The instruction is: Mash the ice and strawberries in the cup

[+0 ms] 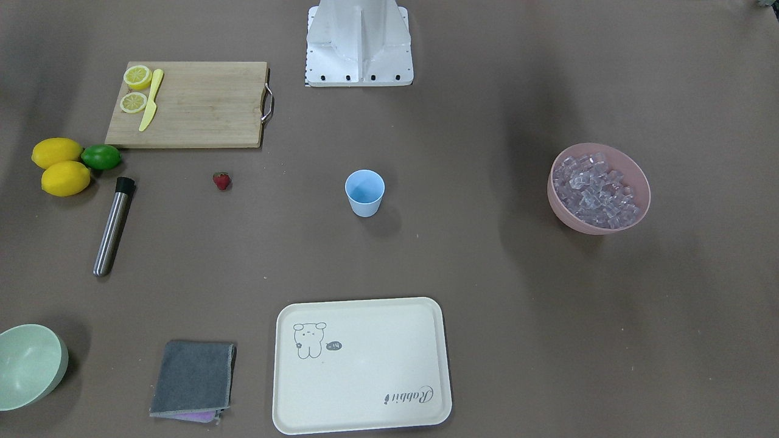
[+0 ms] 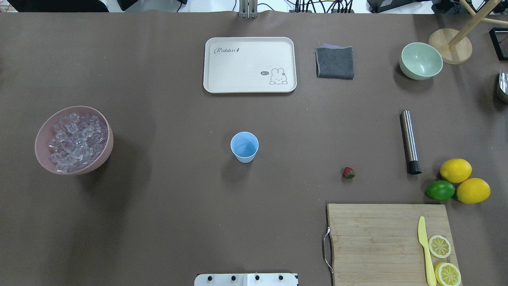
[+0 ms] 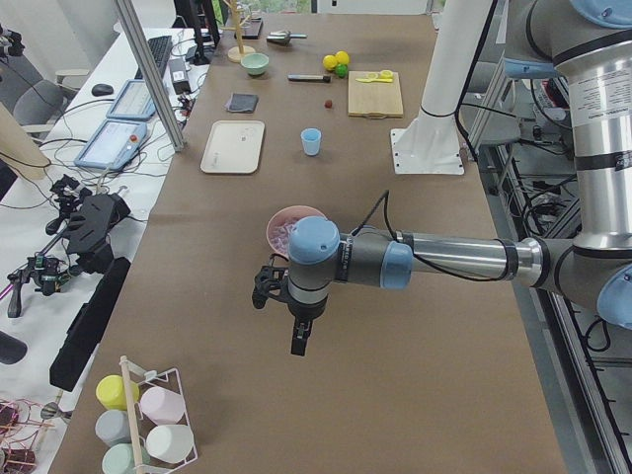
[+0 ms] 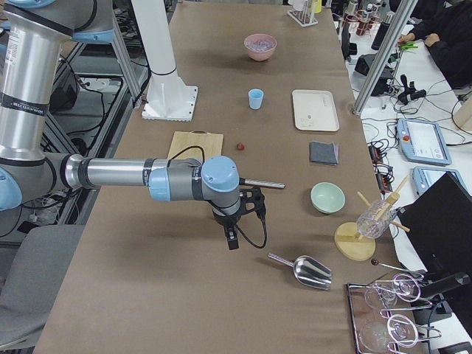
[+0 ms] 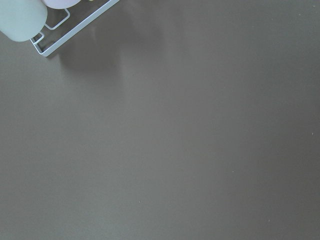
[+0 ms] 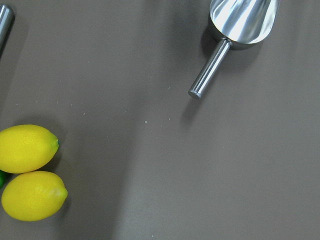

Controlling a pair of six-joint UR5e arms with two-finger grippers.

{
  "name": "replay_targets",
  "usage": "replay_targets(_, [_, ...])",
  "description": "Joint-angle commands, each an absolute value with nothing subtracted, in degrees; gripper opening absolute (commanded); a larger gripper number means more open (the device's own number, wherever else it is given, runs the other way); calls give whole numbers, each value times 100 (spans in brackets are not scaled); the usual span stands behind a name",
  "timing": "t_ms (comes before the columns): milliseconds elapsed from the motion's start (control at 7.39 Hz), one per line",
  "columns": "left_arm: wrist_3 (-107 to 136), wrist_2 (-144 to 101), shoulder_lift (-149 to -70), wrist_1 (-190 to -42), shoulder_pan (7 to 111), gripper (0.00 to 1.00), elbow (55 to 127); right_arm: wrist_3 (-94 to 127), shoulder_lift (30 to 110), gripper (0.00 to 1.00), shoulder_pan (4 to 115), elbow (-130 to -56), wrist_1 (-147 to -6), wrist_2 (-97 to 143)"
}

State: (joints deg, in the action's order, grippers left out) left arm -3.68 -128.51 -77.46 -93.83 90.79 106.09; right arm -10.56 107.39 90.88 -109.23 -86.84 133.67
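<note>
While the left tool (image 3: pixel 296 344) and right tool (image 4: pixel 232 240) hang over the worktop (image 3: pixel 415 385), far from the cup (image 2: pixel 244 147), they hold nothing, and whether they are open or closed cannot be told.

Overhead, an empty blue cup (image 2: pixel 244 147) is stood upright; a red strawberry (image 2: pixel 348 173) is seen at its 3 o'clock, clear ice (image 2: pixel 75 141) in a bowl (image 2: pixel 104 157) at 9 o'clock.

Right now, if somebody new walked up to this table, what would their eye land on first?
The pink bowl heaped with clear ice stands out on the robot's left side. On the far right, two bright yellow lemons and a green lime cluster together. Between them the light blue cup stands alone and empty, the red strawberry lying apart to its right.
</note>
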Motion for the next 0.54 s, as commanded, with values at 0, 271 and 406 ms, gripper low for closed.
replay_targets(0, [-352, -12850, -7726, -9457, 9079, 98, 10582, -1028, 10740, 100, 9088, -10907, -8675, 13438])
replay_targets(271, [-334, -12850, -7743, -9466, 9079, 98, 10565, -1020, 10731, 100, 9088, -10907, -8675, 13438])
replay_targets(406, [-325, -12850, -7752, -9475, 9079, 98, 10573, -1020, 10731, 100, 9088, -10907, -8675, 13438])
